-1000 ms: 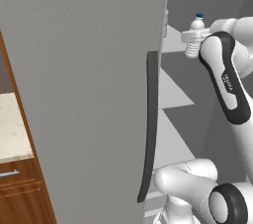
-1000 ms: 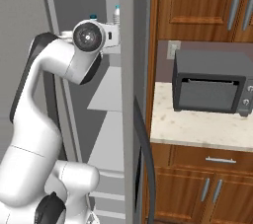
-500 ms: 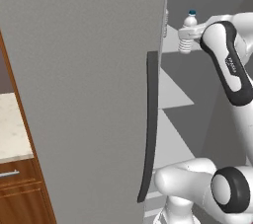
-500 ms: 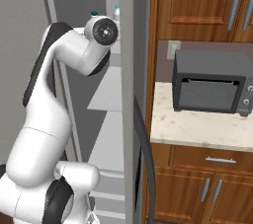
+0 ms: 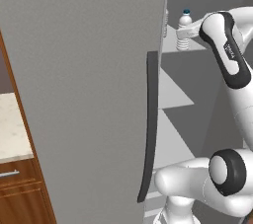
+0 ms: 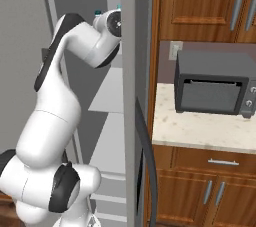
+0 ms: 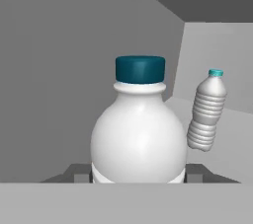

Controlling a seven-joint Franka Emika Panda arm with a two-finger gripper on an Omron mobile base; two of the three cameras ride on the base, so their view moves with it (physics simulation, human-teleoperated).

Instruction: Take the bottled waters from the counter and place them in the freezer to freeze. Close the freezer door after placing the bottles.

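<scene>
the bottle [image 7: 140,134] sitting right between the dark finger tips is showing a clear, whitish body and a deep teal cap. the second bottle [image 7: 206,110], off to the hand's right and further in, is showing pale ribbed plastic with a lighter teal cap. the freezer door [image 5: 84,85] is wearing flat grey with a dark bar handle [image 5: 148,129]. the counter [image 6: 200,128] is showing beige speckle over brown wood, carrying a dark grey toaster oven [image 6: 215,83].

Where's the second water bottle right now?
In the hand view, the second water bottle stands inside the freezer, right of and beyond the bottle in the pincer.
</scene>
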